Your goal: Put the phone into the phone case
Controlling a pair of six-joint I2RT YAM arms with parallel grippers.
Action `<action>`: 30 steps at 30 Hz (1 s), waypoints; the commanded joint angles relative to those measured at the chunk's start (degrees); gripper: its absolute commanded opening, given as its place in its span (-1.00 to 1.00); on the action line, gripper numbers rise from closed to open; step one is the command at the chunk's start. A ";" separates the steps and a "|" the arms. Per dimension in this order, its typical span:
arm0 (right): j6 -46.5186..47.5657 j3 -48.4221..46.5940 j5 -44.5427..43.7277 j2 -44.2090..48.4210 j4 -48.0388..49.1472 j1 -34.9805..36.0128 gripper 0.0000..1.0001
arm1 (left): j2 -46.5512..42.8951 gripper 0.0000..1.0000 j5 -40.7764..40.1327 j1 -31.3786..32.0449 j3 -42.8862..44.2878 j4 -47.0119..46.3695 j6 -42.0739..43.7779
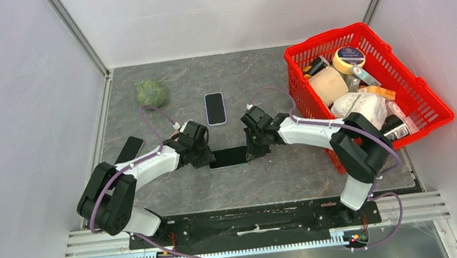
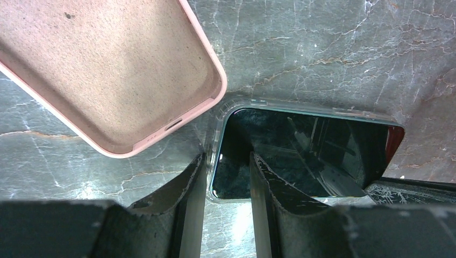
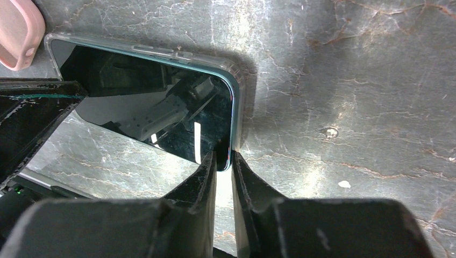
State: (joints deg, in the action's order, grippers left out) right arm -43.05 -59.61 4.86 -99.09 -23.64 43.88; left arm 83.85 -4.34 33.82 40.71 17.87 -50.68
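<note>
Lying flat on the grey stone surface (image 1: 259, 80), the phone (image 1: 228, 157) sits in the near middle with its long edges running left to right and one arm at each short end. A clear case (image 2: 301, 104) wraps its dark glass, and the case's rim shows along the far long edge and round the corners.

The left tool (image 2: 228, 161) is partly spread and straddles the phone's left end. One finger stands just outside the rim and the other lies over the screen, with more gap between them than the rim fills. The right tool (image 3: 222, 158) is drawn nearly together, pinching the near right corner of the phone. One finger is on the glass side and the other is outside the rim.

An empty pink case (image 2: 107, 70), open side up, lies just beyond the phone's far left corner. Seen from above, the two all but touch.

Bare stone runs from the phone's right end toward the red basket (image 1: 326, 36), which is full of goods and sits well apart. More bare stone lies along the near long edge. A green ball (image 1: 151, 93) rests at the far left, and a black flat thing (image 1: 129, 149) lies by the surface's left edge behind the left arm.
</note>
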 commanded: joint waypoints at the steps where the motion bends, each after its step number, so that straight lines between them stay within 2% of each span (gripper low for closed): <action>1: -0.24 -2.01 -0.15 -2.45 1.64 1.53 -0.71 | 3.11 -0.24 1.70 0.41 0.52 -3.08 1.28; 11: -0.50 -3.00 -1.99 -6.12 1.31 4.23 -1.00 | 3.89 -0.26 2.49 0.45 0.95 -3.36 1.19; 30: -1.81 -1.03 -3.92 -12.42 2.87 7.10 -1.00 | 5.36 -0.28 2.95 0.52 2.00 -3.13 1.46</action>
State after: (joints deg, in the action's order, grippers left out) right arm -42.61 -63.94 -2.15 -103.24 -28.36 47.53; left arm 85.47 -3.77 33.50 42.63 20.05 -49.89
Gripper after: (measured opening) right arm 0.006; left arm 0.359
